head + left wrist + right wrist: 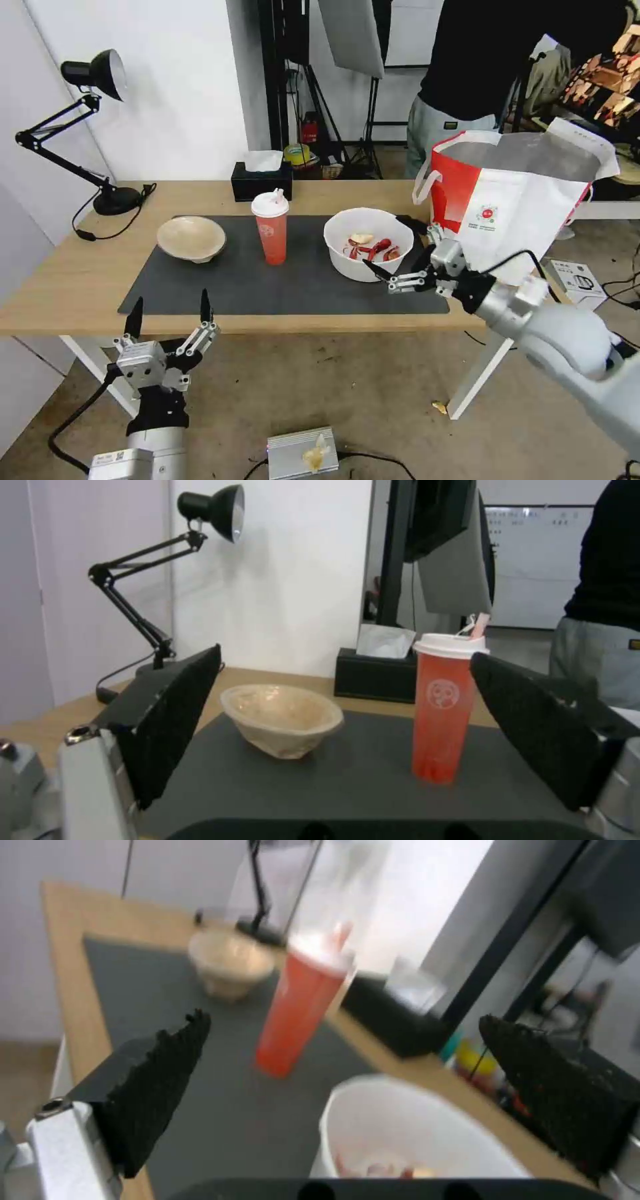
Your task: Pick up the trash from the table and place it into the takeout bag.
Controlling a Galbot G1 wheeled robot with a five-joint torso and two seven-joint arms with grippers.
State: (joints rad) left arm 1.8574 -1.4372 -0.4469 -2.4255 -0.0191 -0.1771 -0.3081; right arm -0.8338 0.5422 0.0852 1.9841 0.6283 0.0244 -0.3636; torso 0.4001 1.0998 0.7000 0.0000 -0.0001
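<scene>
Below the table's [80, 280] near edge, the left gripper [170, 310] waits, fingers spread. The right gripper [393, 257], released, flanks the white bowl [368, 243] near the mat's [267, 287] right end. The head view alone shows the scraps [373, 248] clearly. Leftward stand the upright cup [271, 228] and beige bowl [191, 237]; the bag [520, 200] gapes upward at the table's right end.
</scene>
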